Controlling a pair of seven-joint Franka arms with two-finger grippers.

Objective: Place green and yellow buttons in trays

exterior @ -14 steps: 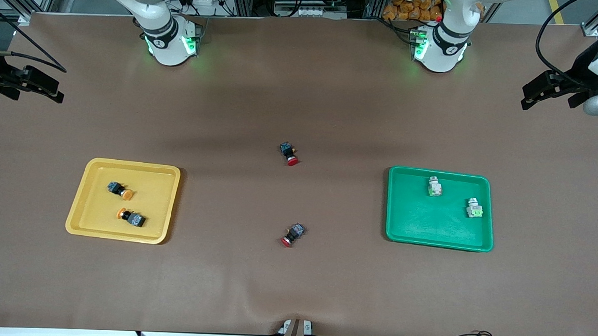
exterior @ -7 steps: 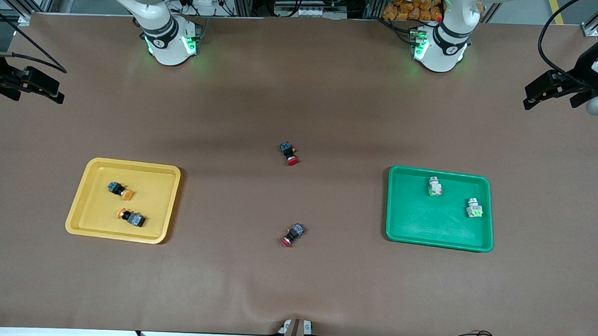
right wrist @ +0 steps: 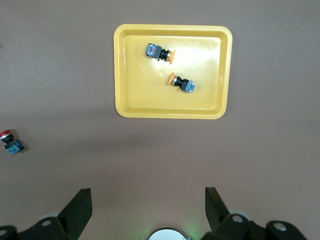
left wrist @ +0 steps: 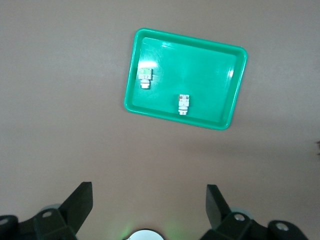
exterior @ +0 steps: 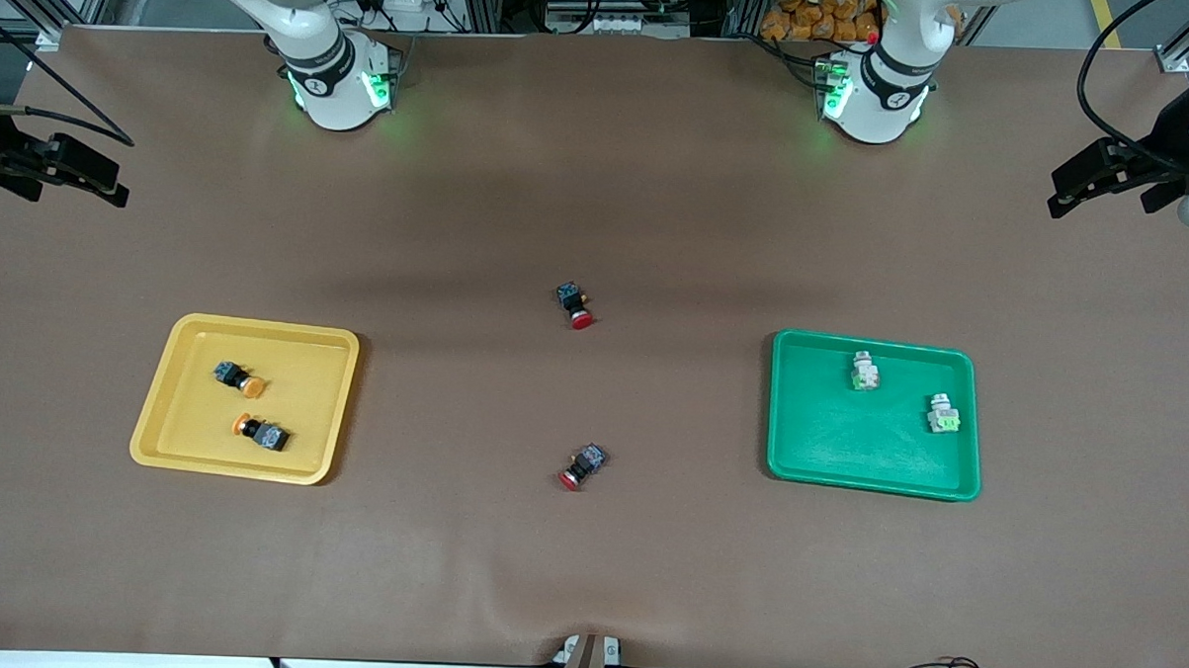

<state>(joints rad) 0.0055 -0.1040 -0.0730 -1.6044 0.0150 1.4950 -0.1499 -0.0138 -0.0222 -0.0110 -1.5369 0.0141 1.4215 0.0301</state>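
Note:
Two black-bodied switches with orange-yellow caps (exterior: 238,378) (exterior: 262,432) lie in the yellow tray (exterior: 305,403). The right wrist view shows them too (right wrist: 160,52) (right wrist: 181,83), in that tray (right wrist: 145,95). Two pale grey switches with light-green parts (exterior: 863,371) (exterior: 942,413) lie in the green tray (exterior: 838,432). The left wrist view shows them too (left wrist: 145,77) (left wrist: 184,104), in that tray (left wrist: 205,65). My left gripper (exterior: 1059,192) (left wrist: 148,192) is open and empty, high over the left arm's end of the table. My right gripper (exterior: 115,184) (right wrist: 147,196) is open and empty, high over the right arm's end.
Two black switches with red caps lie on the brown table between the trays, one (exterior: 576,306) farther from the front camera, one (exterior: 583,466) nearer. One of them shows in the right wrist view (right wrist: 10,142). The arm bases stand along the table's back edge.
My left gripper has drifted a little outward toward its end of the table. The right gripper, the trays and all switches have not moved.

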